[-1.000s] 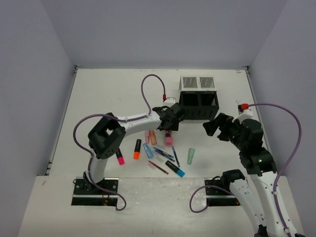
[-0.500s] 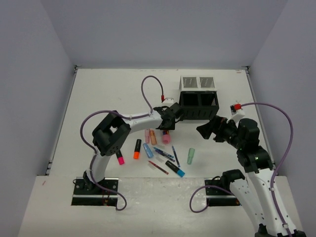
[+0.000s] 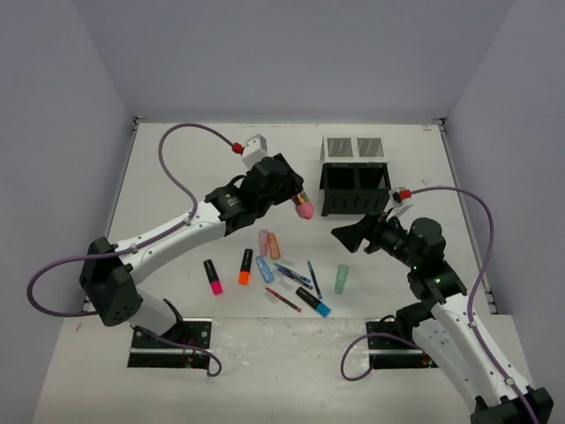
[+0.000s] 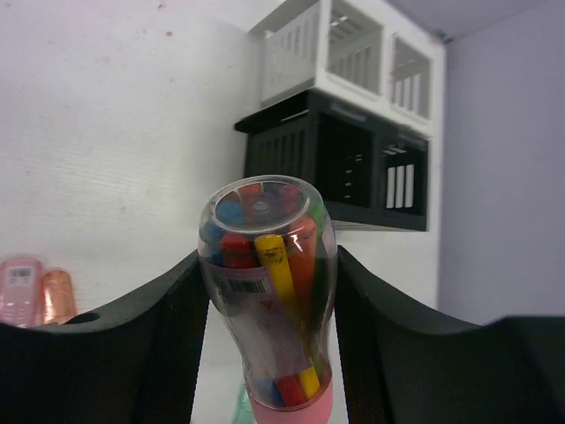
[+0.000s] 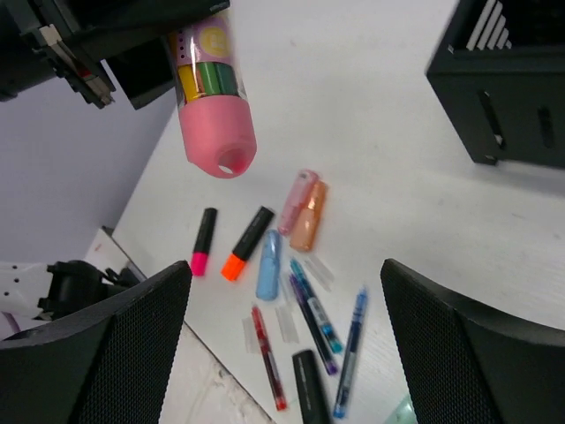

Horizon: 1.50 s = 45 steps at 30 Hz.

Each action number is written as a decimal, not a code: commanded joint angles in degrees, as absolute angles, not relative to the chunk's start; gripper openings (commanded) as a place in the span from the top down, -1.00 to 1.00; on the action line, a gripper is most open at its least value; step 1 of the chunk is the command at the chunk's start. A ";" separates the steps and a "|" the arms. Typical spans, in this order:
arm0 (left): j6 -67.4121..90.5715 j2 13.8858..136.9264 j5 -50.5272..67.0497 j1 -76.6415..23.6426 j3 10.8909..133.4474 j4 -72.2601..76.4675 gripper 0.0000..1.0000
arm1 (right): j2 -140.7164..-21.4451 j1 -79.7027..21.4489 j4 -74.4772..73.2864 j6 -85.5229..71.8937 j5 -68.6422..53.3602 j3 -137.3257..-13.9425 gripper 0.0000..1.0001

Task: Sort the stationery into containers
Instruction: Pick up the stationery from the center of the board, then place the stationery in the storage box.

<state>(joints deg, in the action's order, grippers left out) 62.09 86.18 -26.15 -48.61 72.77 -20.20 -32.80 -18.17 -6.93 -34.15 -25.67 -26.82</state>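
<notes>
My left gripper (image 4: 267,258) is shut on a clear tube with a pink cap (image 4: 265,291), filled with coloured sticks. It holds the tube (image 3: 301,206) in the air just left of the containers (image 3: 355,189), a black mesh organizer with two pale-lined compartments (image 3: 353,147) behind. The rest of the stationery lies on the table: pink (image 3: 213,276), orange (image 3: 244,267), blue (image 3: 265,268), peach (image 3: 269,244) and mint (image 3: 342,279) highlighters, plus thin pens (image 3: 296,276). My right gripper (image 5: 284,274) hangs open above that pile, holding nothing.
The black organizer's corner (image 5: 508,88) shows at the top right of the right wrist view. A black marker with a blue tip (image 3: 312,302) and a red pen (image 3: 283,299) lie nearest the front edge. Walls enclose the table on three sides.
The left arm lifted the pink-capped tube off the table, its elbow swinging out to the left. The right gripper moved left toward the pile.
</notes>
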 commanded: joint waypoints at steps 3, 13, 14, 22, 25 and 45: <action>74.28 77.47 -22.95 -48.70 62.70 -7.29 1.00 | -38.88 -27.86 18.35 -38.07 -21.34 -25.85 -0.80; 81.42 70.02 -17.59 -48.87 57.12 0.89 1.00 | -50.43 -32.67 25.74 -39.73 -18.30 -32.24 -0.74; 81.68 69.75 -17.68 -48.86 57.00 1.00 1.00 | -50.62 -33.24 25.68 -39.73 -18.44 -32.34 -0.74; 84.58 67.63 -18.91 -48.83 53.36 3.44 1.00 | -55.05 -37.99 33.76 -43.63 -15.69 -31.63 -0.70; 86.41 66.75 -18.90 -48.78 52.15 4.03 1.00 | -55.78 -40.07 35.89 -44.71 -11.93 -31.72 -0.66; 89.21 61.97 -22.69 -49.31 49.85 2.67 1.00 | -62.22 -51.31 40.98 -49.19 12.53 -33.47 -0.19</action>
<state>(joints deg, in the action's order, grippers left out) 87.79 64.11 -20.31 -49.17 49.92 0.34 -62.57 -50.94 37.40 -48.08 4.27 -31.27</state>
